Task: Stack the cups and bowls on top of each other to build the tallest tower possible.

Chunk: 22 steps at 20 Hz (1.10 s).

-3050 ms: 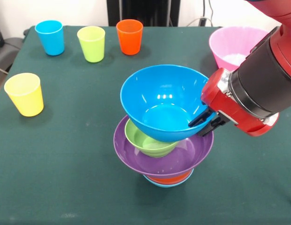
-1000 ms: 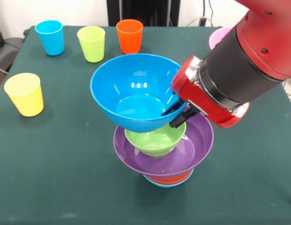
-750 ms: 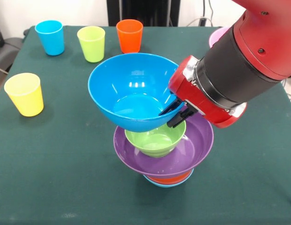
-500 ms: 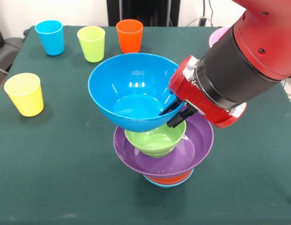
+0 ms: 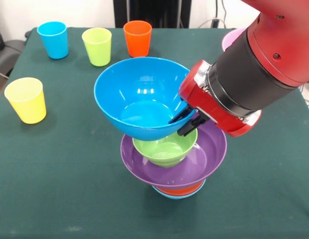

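A dark green cloth (image 5: 69, 189) covers the table, with a pale wall behind. The gripper (image 5: 186, 119) has its black fingers (image 5: 182, 115) clamped on the rim of the blue bowl (image 5: 139, 97), one inside and one outside the wall. The bowl is held tilted, its base over the green bowl (image 5: 164, 149); whether they touch cannot be told. Behind the fingers rises the red and black arm (image 5: 249, 69), which hides most of the pink bowl (image 5: 231, 37) at the far right.

The green bowl sits in the purple bowl (image 5: 174, 169), which rests on an orange bowl (image 5: 181, 189) and a light-blue bowl (image 5: 169, 195); together they form the tower near the table's middle.

Along the far edge stand a blue cup (image 5: 52, 40), a lime cup (image 5: 97, 46) and an orange cup (image 5: 137, 38). A yellow cup (image 5: 26, 99) stands apart at the left.
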Motion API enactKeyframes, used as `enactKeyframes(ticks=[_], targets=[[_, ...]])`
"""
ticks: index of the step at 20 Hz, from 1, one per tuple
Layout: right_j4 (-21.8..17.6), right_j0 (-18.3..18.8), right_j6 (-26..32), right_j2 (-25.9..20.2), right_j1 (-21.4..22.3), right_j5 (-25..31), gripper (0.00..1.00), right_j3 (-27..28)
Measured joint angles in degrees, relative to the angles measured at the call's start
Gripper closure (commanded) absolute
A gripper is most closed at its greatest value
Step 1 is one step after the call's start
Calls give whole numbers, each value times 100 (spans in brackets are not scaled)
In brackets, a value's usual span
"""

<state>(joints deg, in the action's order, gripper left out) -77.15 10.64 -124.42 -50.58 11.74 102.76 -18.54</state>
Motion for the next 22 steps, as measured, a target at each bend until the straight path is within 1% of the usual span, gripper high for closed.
enactKeyframes(ticks=[22], targets=[[-2, -38, 0, -4, -123, -1, 100, 27]])
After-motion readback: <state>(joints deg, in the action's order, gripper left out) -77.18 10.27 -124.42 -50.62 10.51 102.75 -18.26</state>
